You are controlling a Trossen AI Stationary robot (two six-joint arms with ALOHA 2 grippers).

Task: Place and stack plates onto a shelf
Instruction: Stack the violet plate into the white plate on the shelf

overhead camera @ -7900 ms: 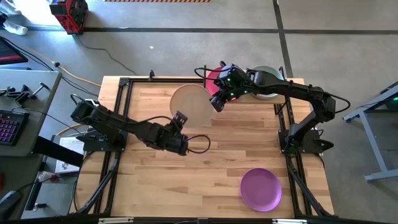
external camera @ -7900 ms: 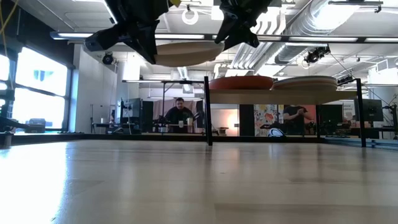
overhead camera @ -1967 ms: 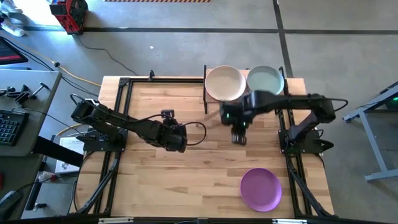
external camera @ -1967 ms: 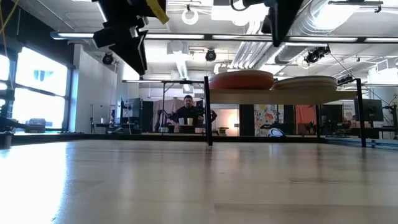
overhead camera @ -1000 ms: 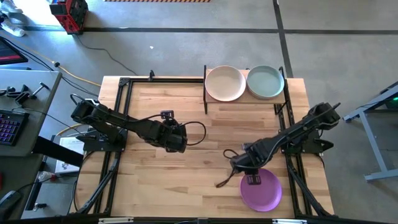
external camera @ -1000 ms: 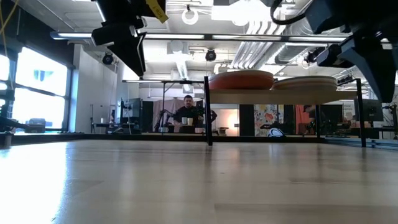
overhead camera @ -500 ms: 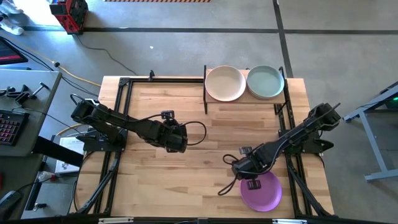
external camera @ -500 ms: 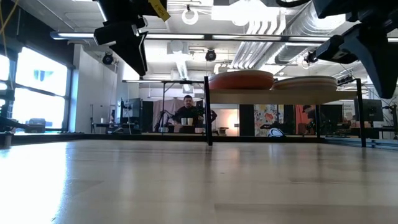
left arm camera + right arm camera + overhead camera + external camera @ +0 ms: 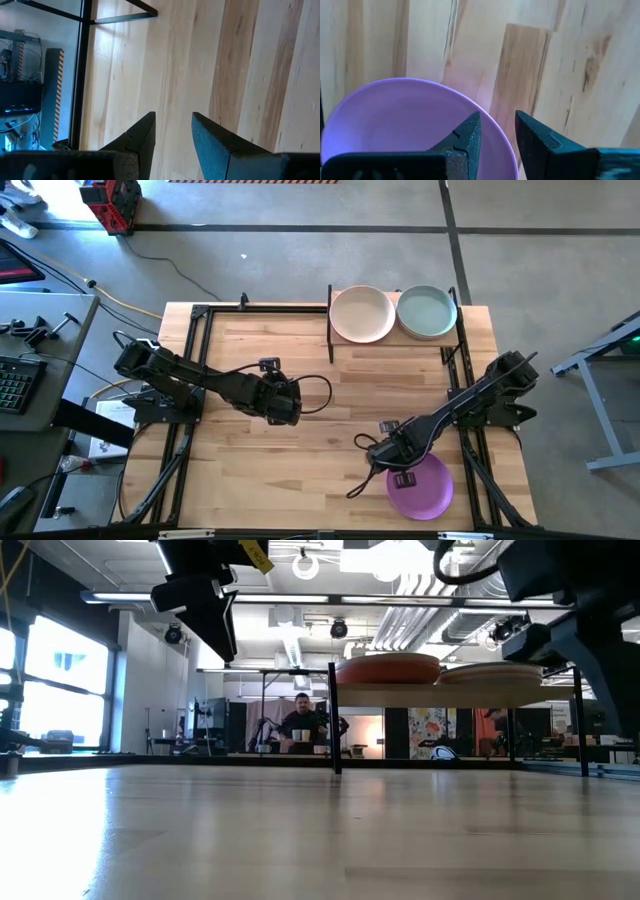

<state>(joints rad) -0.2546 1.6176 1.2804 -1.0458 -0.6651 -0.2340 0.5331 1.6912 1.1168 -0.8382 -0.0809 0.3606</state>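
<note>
A purple plate [image 9: 428, 490] lies flat on its base at the table's near right. My right gripper [image 9: 400, 476] hangs open over the plate's left rim; in the right wrist view [image 9: 497, 121] one finger stands over the plate's inside [image 9: 405, 125], the other outside the rim. Whether they touch it, I cannot tell. On the shelf [image 9: 430, 692] at the far edge sit two stacks, topped by a cream plate [image 9: 362, 314] and a pale green plate [image 9: 427, 312]; an orange-red plate [image 9: 388, 668] shows in the low view. My left gripper [image 9: 288, 408] waits open over bare wood at the table's middle left [image 9: 173, 117].
Black frame rails [image 9: 195, 360] run along the table's left and right sides, and the right arm's base [image 9: 490, 405] stands beside the shelf's post. Bare planks [image 9: 330, 450] lie between the two grippers. A person [image 9: 300, 720] sits in the room beyond the table.
My right gripper has moved far toward the table's near edge and lower, closing in on the purple plate's left rim. The plate has stayed where it lay.
</note>
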